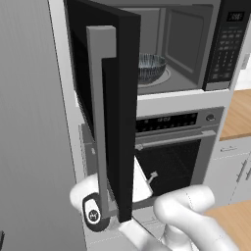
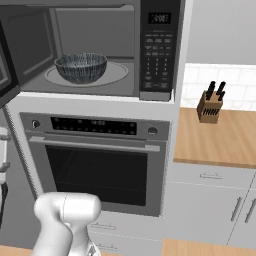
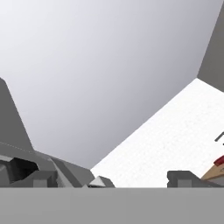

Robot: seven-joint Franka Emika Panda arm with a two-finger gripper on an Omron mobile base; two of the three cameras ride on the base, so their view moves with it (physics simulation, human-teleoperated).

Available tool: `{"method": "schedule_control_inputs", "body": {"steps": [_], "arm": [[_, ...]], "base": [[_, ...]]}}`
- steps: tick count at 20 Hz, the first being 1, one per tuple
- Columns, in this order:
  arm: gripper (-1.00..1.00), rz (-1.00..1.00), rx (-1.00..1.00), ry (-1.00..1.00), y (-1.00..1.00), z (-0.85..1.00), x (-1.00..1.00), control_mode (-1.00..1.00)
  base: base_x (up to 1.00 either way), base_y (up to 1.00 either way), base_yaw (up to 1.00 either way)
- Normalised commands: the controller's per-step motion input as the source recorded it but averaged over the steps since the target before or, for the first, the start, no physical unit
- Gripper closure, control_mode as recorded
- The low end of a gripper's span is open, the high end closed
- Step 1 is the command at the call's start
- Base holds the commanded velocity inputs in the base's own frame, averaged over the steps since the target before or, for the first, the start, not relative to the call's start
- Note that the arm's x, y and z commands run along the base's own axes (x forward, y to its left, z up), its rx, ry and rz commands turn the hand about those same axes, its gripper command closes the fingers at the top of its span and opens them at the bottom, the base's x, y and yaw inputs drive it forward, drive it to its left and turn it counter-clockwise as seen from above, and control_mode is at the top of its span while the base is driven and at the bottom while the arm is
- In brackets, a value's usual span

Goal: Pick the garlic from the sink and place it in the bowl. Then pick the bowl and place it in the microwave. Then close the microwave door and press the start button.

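Observation:
The microwave (image 2: pixel 159 50) stands open, and the ribbed dark grey-blue bowl (image 2: pixel 81 67) sits on its round turntable; the same bowl (image 1: pixel 149 67) shows past the door's edge. The garlic is hidden from these angles and the sink is out of view. The black microwave door (image 1: pixel 120 98) swings out toward me, its long grey handle (image 1: pixel 98 122) running down its outer face. My white wrist (image 1: pixel 93 208) is low beside the door's bottom end, on the handle side. My gripper (image 3: pixel 111 179) is open, with nothing between its fingertips (image 3: pixel 41 177), and it faces a plain grey surface.
Below the microwave is a wide oven (image 2: pixel 100 165) with a horizontal bar handle. A tall grey panel (image 1: pixel 29 122) walls off the left. To the right, a wooden counter (image 2: pixel 215 140) carries a knife block (image 2: pixel 210 106) above white drawers.

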Motion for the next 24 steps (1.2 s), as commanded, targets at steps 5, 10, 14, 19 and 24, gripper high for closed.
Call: {"method": "schedule_control_inputs", "body": {"steps": [5, 10, 14, 19, 24], "arm": [[-1.0, 0.01, 0.0, -0.03, 0.7, -0.3, 0.0, -1.0], [-1.0, 0.06, 0.0, -0.07, 0.83, -0.21, 0.0, -1.0], [-1.0, 0.09, 0.0, -0.07, 0.84, -0.08, 0.0, -1.0], [-1.0, 0.1, 0.0, -0.1, 0.57, 0.08, 0.0, -1.0], [-1.0, 0.03, 0.07, -0.13, -0.09, 0.54, -0.05, -1.0]], "base": [[0.0, 0.0, 0.0], [0.0, 0.0, 0.0], [0.0, 0.0, 0.0], [0.0, 0.0, 0.0], [0.0, 0.0, 0.0]]}}
